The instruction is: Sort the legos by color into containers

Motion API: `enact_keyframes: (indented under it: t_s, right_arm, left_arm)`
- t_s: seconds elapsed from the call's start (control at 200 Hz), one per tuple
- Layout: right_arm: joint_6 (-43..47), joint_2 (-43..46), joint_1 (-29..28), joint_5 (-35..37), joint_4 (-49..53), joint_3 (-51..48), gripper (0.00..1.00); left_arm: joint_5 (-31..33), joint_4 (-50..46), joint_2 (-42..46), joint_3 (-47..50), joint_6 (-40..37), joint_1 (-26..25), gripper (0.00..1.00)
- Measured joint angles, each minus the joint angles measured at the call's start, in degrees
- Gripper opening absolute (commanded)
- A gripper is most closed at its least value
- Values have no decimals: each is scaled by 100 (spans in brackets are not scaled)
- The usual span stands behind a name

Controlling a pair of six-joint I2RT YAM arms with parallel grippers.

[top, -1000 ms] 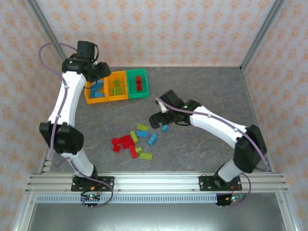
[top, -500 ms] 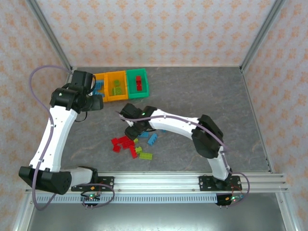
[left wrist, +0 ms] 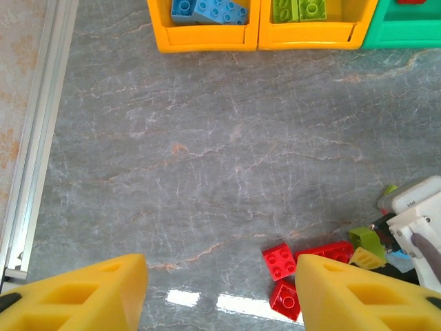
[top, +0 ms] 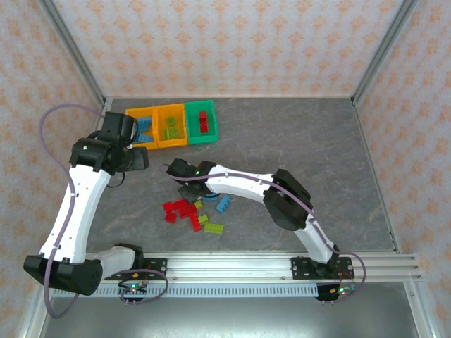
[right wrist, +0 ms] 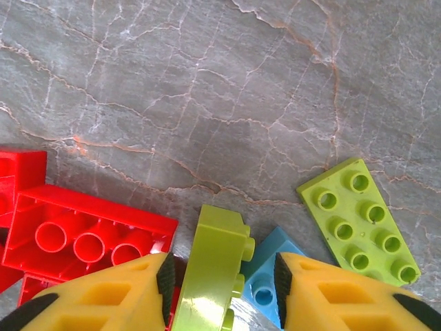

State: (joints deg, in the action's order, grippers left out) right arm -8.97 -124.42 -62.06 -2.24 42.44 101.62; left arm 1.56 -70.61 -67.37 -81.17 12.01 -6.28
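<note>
Carefully: the right gripper (right wrist: 222, 269) straddles an on-edge lime green brick (right wrist: 207, 276) in the loose pile (top: 189, 211), jaws near its sides but not visibly pinching; clamp squarely, then lift straight up. Left gripper (left wrist: 220, 276) hangs spread, empty. Beyond, the middle orange-yellow bin (left wrist: 310, 36) holds limes

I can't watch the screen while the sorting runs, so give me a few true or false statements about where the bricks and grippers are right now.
1. The green bin holds red bricks. True.
2. The left gripper grips a blue brick. False: its fingers stand apart over the bare table, with nothing between them.
3. A lime green brick stands on edge between the fingers of the right gripper. True.
4. The middle bin also holds red ones. False: it holds lime green bricks.
</note>
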Motion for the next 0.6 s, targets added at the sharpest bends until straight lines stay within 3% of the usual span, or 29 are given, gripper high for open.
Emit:
enact_keyframes:
  t_s: [0.17,0.465,0.601]
  right_arm:
    - [-48,-109,0,-44,0,74,42]
    - [-57,-372,0,-151,66,319,32]
    - [-50,-372,0,-153,76,319,40]
  left_arm:
    - [-9,-15,63,107,4,0,59]
    - [-111,-11,118,227,9,0,59]
    - [-111,-15,254,260,9,0,59]
